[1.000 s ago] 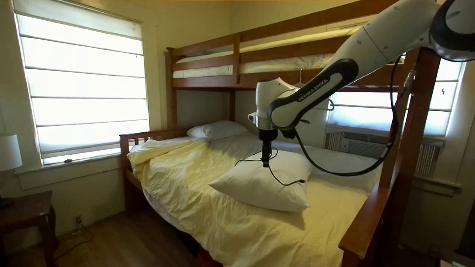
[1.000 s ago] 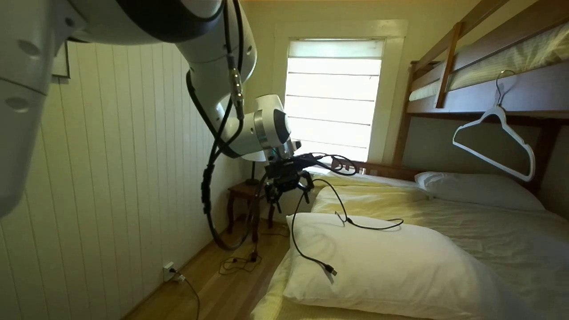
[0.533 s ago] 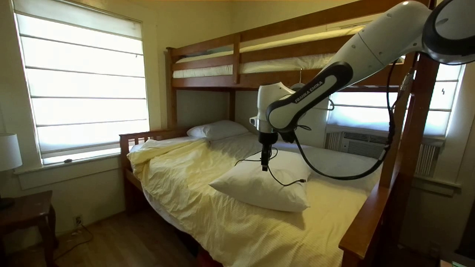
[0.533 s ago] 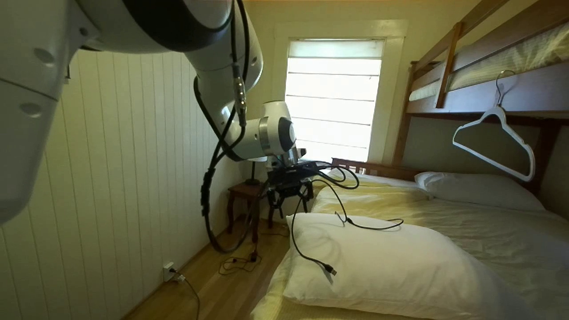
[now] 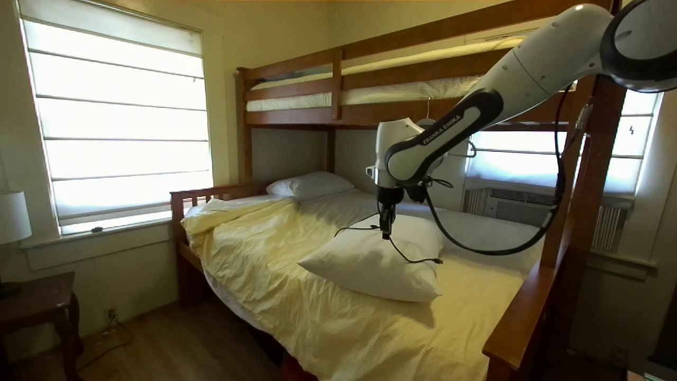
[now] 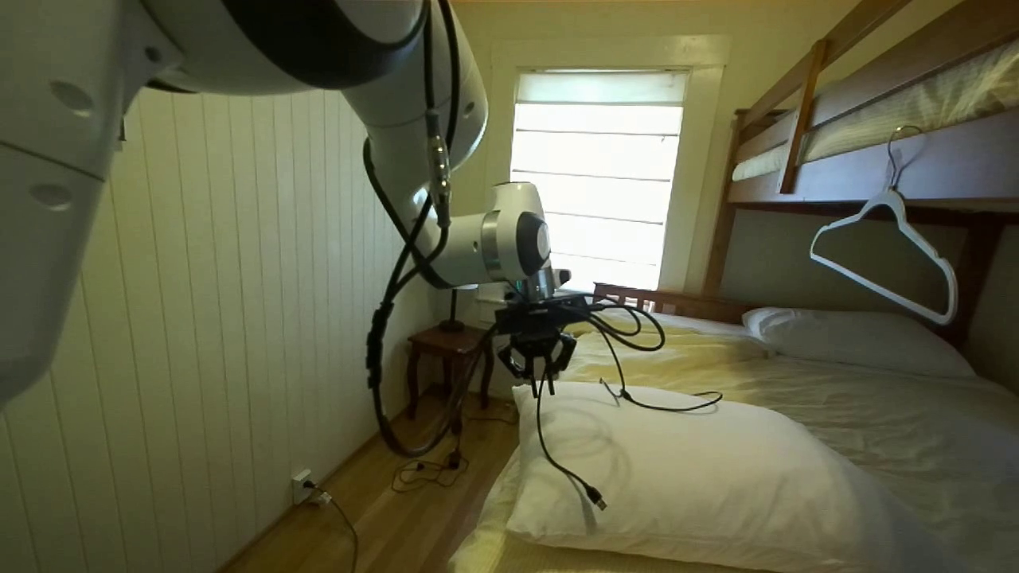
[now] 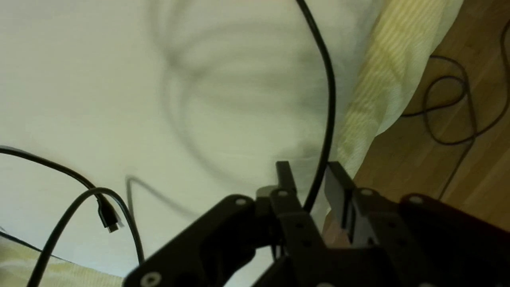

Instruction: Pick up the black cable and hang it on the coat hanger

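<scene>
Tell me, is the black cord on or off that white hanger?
Off: in an exterior view, the coat hanger hangs bare, while the black cable trails over the pillow.

A white pillow [image 6: 716, 477] lies on yellow bedding [image 5: 270, 264], a lamp [image 5: 13, 217] on a nightstand [image 5: 47, 290].

In an exterior view, the arm [image 5: 529, 63] mostly hides the coat hanger [image 5: 426, 122]; our wrist view crops the black cable [image 7: 331, 91].
</scene>
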